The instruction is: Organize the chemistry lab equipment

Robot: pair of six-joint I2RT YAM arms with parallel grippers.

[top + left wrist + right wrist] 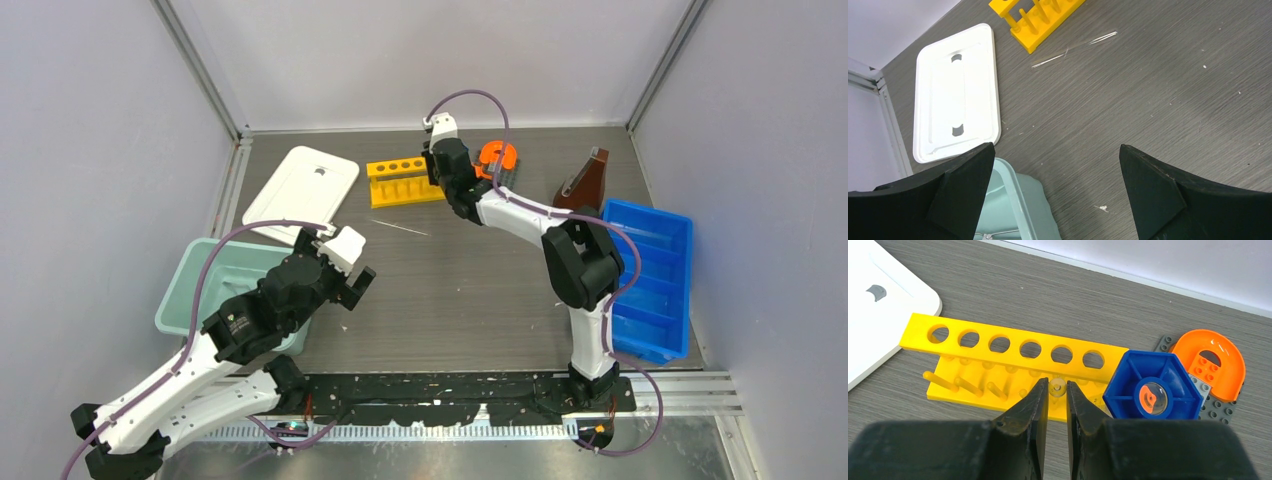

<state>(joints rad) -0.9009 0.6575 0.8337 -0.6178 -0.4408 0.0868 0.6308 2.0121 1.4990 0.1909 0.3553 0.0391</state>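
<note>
Station: table (450,290) with two arms, the left arm low at the near left and the right arm stretched to the far middle.

Left gripper (1056,148): fingers (963,185) spread wide apart, nothing between them. It hangs above the bare table beside the right rim of the pale green bin (225,262).

Right gripper (1057,390): fingers (1028,415) drawn close together, with a small clear round piece (1057,385) clamped between their tips. We see it only end-on. It sits over the rack's base, below the fifth hole from the left.

Rack (1013,350): yellow, six holes in a row, pegs along its base, standing near the far edge of the table.

Blue six-sided piece (1153,387): at the right end of the rack, overlapping it in the right wrist view. We cannot tell if they touch.

Orange horseshoe (1210,360): on a grey studded base, just beyond the blue piece.

Clear rod (1073,47): lying flat on the table, just in front of the rack and apart from both grippers.

Brown flask (583,183): on the table just beside the far left corner of the blue bin (645,207).

White lid (300,190): flat on the table, left of the rack and beyond the green bin.
</note>
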